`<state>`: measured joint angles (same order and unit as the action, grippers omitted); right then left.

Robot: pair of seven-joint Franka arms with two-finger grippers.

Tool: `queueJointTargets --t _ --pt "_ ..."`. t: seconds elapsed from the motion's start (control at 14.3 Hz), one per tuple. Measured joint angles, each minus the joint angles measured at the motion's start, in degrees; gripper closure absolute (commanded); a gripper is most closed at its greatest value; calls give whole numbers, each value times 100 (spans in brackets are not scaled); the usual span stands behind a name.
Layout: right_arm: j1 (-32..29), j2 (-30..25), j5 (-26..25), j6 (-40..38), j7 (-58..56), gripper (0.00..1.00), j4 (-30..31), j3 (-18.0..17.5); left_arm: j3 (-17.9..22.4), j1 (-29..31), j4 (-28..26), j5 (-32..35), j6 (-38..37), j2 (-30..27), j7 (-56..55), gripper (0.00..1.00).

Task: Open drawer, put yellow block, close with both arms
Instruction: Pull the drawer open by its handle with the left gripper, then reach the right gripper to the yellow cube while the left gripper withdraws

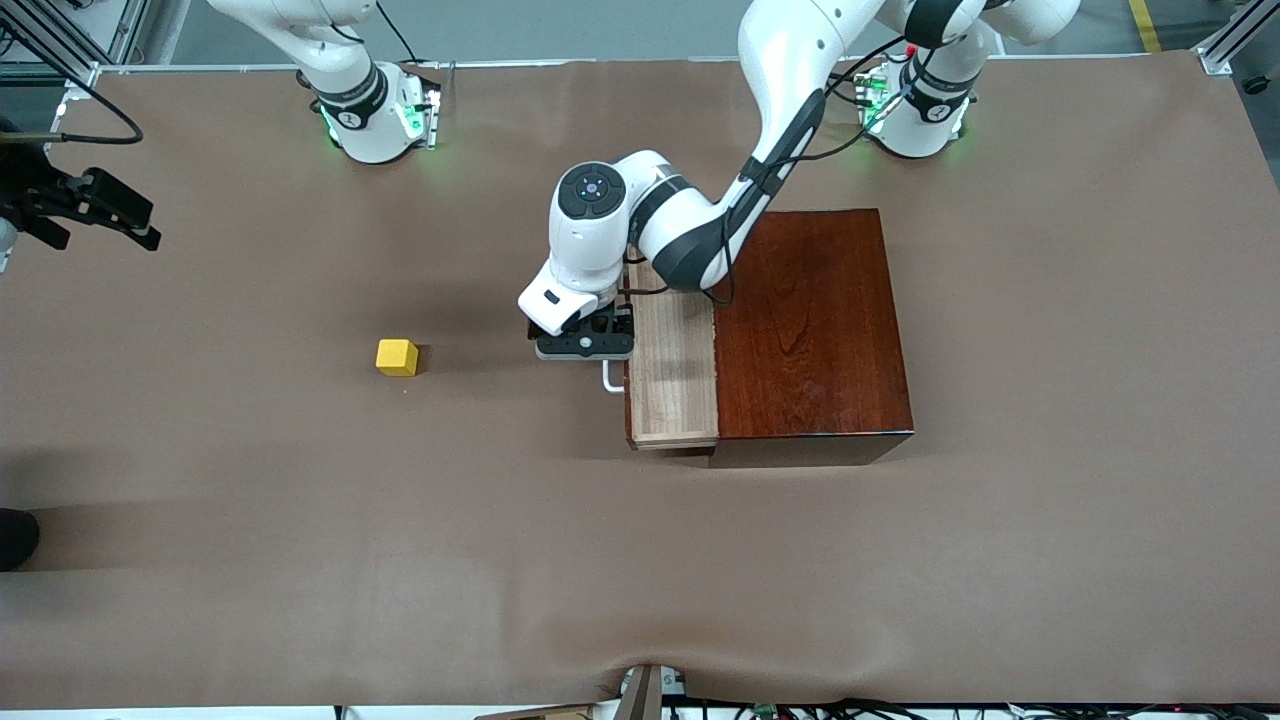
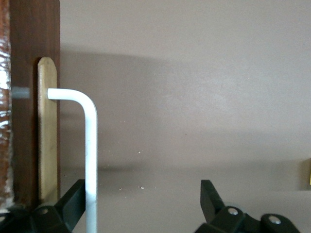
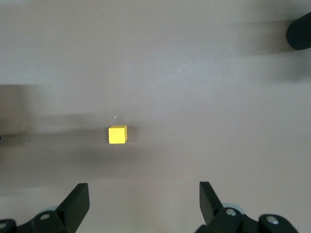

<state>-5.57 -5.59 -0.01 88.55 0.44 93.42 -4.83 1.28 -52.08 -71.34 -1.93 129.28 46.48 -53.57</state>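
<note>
The drawer (image 1: 672, 372) is pulled partly out of the dark mahogany box (image 1: 810, 325), and its pale tray is empty. Its white handle (image 1: 612, 381) points toward the right arm's end of the table. My left gripper (image 1: 585, 348) is open at the handle. In the left wrist view the handle bar (image 2: 91, 145) runs just inside one finger (image 2: 73, 201), with the drawer front (image 2: 34, 73) beside it. The yellow block (image 1: 397, 357) lies on the table between the drawer and the right arm's end. My right gripper (image 1: 95, 208) hangs open high above the table, with the block (image 3: 117, 134) in its view.
Brown paper covers the table (image 1: 640, 560). The two green-lit arm bases (image 1: 375, 115) stand along the table's edge farthest from the front camera. A dark rounded object (image 1: 15, 538) sits at the table edge at the right arm's end.
</note>
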Motion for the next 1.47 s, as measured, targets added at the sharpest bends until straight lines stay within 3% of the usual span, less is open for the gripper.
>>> queueJointTargets --t 0.35,0.7,1.19,1.47 --pt "516 28 31 -225 56 0 142 -84 1 -1 6 0 14 2 -17 0" --pt "1463 34 44 172 1148 0 888 -136 -52 -150 197 -6 404 26 -303 0" --pt "1494 -136 353 3273 1192 0 3704 -56 22 -88 476 -6 -5 -217 -346 0" --pt "1475 -51 439 5027 1209 0 4878 -26 93 407 511 -7 -486 -731 -365 0"
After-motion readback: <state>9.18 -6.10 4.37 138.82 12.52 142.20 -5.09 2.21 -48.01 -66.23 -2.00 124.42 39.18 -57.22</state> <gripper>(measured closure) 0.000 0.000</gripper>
